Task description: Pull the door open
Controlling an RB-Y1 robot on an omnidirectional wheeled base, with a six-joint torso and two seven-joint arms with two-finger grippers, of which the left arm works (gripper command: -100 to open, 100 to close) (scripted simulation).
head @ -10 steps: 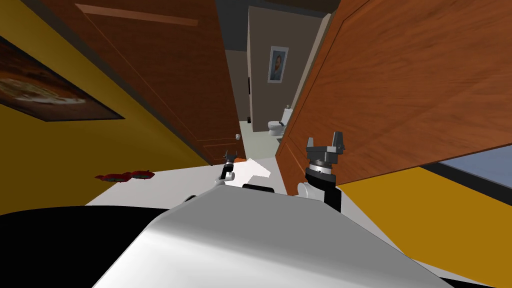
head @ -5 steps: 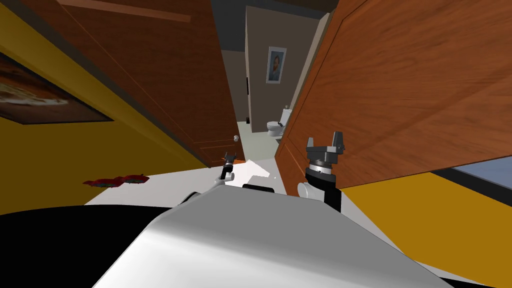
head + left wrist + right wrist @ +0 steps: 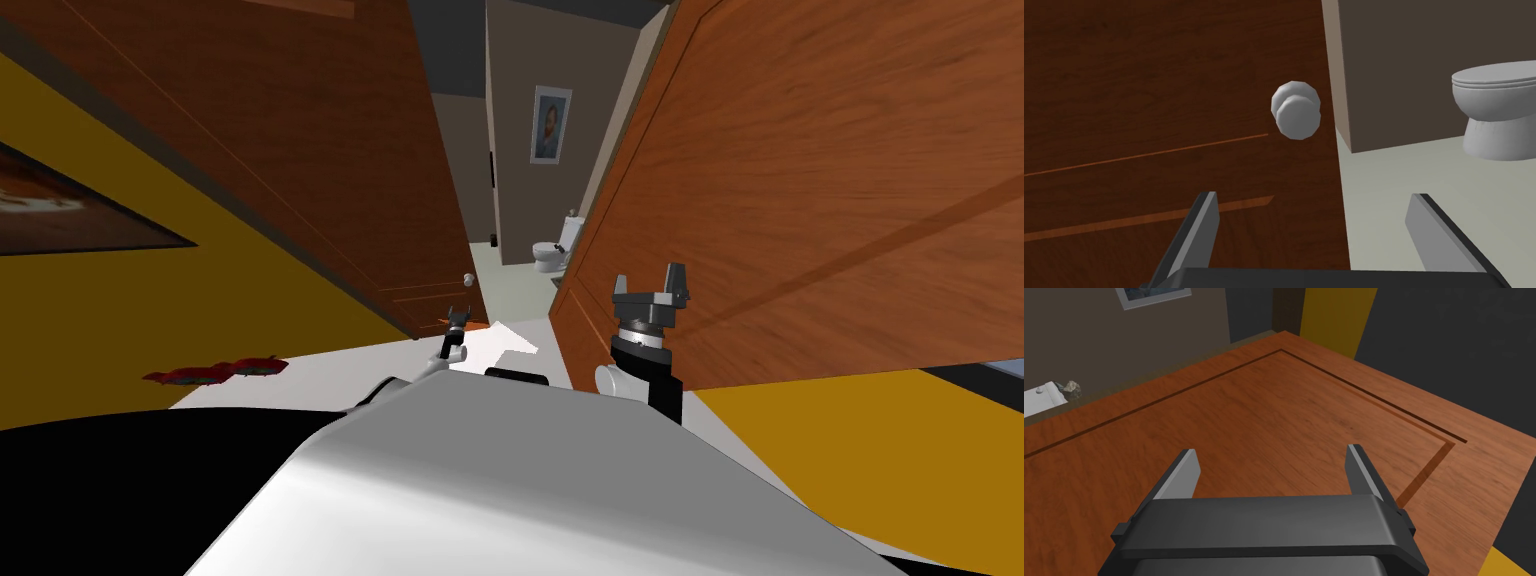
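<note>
Dark brown wooden door (image 3: 300, 150) with a thin inset line stands on the robot's left, slanting away towards a narrow gap. In the left wrist view its free edge runs just beside a round light grey knob (image 3: 1296, 110). Past that edge lie a pale floor (image 3: 1424, 170) and a white toilet (image 3: 1494, 110) against a grey-brown wall, so the door seems to be at least partly ajar already.

The left gripper (image 3: 1314, 196) points at the lower part of the door near the free edge, its two blade fingers spread wide with nothing between them. The knob sits ahead of and beyond the fingertips, apart from both and nearer the finger that is over the wood. In the head view this gripper (image 3: 458, 318) is small and low, just under the knob (image 3: 468, 277).

The right gripper (image 3: 650, 282) is raised close to a lighter, orange-brown wooden door leaf (image 3: 800, 180) on the robot's right. Its fingers are also parted and empty, hovering over that leaf's grooved panel (image 3: 1274, 403).

As a judgement, the grasp is not yet made. What is left is to bring the left fingers around the knob, close on it, and draw the dark door further towards the robot. How wide the door must end up cannot be told.
</note>
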